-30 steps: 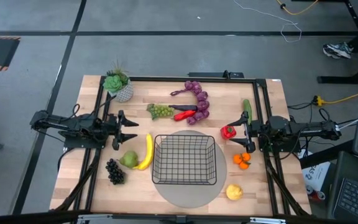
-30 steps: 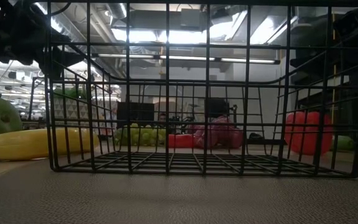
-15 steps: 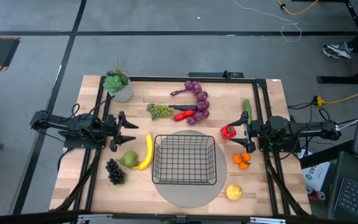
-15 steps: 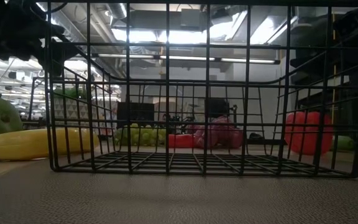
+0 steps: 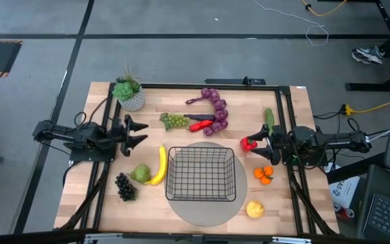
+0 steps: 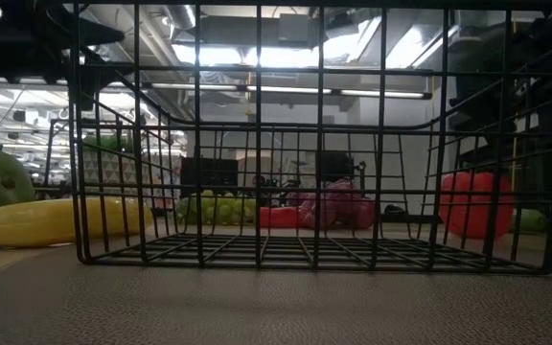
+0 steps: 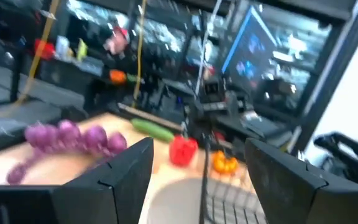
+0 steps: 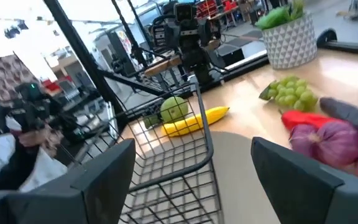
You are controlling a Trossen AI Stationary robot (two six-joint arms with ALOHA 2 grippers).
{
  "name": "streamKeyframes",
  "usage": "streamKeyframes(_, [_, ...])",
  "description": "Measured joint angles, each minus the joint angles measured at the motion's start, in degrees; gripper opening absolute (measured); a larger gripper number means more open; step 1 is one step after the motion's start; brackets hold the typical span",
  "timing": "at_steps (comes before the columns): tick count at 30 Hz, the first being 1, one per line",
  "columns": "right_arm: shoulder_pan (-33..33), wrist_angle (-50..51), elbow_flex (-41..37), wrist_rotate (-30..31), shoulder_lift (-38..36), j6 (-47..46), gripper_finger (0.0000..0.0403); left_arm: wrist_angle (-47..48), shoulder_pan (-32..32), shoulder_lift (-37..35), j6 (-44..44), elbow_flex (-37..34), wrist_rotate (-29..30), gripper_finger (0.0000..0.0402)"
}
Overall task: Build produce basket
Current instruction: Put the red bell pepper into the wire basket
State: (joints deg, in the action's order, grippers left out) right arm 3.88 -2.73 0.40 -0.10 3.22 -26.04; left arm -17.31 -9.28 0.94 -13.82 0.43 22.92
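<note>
left gripper (image 5: 141, 131): jaws wide, holding nothing, hovering over bare wood left of the basket.
plant pot (image 5: 133, 99): behind the left jaws, near. Not produce; a loose sweep back could tip it.
banana (image 5: 160, 165): ahead of and below the left jaws, lying against the basket's left wall. Risk: a finger lands on the wire instead of the fruit, or shoves the basket.
pear (image 5: 141, 173): touching the banana on its outer side. Risk: closing on one drags the other along.
dark grapes (image 5: 124, 186): just past the pear, farthest from the left jaws. Lumpy bunch, likely to slip out of a two-finger pinch.
basket (image 5: 202, 173): empty, on a round mat between the two grippers. Light wire; a bump from either arm probably slides it.
green grapes (image 5: 175, 121): behind the basket, touching a long red pepper (image 5: 200, 125) and a dark purple eggplant (image 5: 217, 107). Cluttered cluster, easy to grab two things at once.
right gripper (image 5: 256, 144): jaws wide, empty.
round red pepper (image 5: 249, 144): right at the right jaw tips; cannot tell if touching. Risk: round and smooth, may roll or squirt out on closing.
orange pieces (image 5: 263, 175): just beside the right jaws, toward the table front.
cucumber (image 5: 269, 120): beside the right arm, other side; partly hidden by it.
lemon (image 5: 254, 209): well apart from both jaws, front right of the basket.
</note>
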Motion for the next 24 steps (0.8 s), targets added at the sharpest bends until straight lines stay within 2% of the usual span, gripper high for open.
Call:
streamKeyframes(4, [0.0,-2.1,0.0,0.1,0.0,-0.6,0.0322,-4.5,0.0,0.3,4.2,0.0,6.3,0.0247])
streamKeyframes(8, [0.0,-9.2,0.0,2.2,0.0,1.8,0.0322,-5.9,0.0,0.3,5.2,0.0,12.2,0.0247])
streamKeyframes(13, [0.1,-17.7,0.0,3.0,0.0,5.6,0.0322,-4.9,0.0,0.4,1.9,0.0,11.3,0.0247])
streamKeyframes(18, [0.1,-22.1,0.0,3.3,0.0,7.5,0.0322,-6.6,0.0,3.7,-1.2,0.0,10.7,0.0247])
streamKeyframes(24, [0.1,-22.2,0.0,11.9,0.0,8.3,0.0322,-15.9,0.0,13.5,-7.0,0.0,10.7,0.0247])
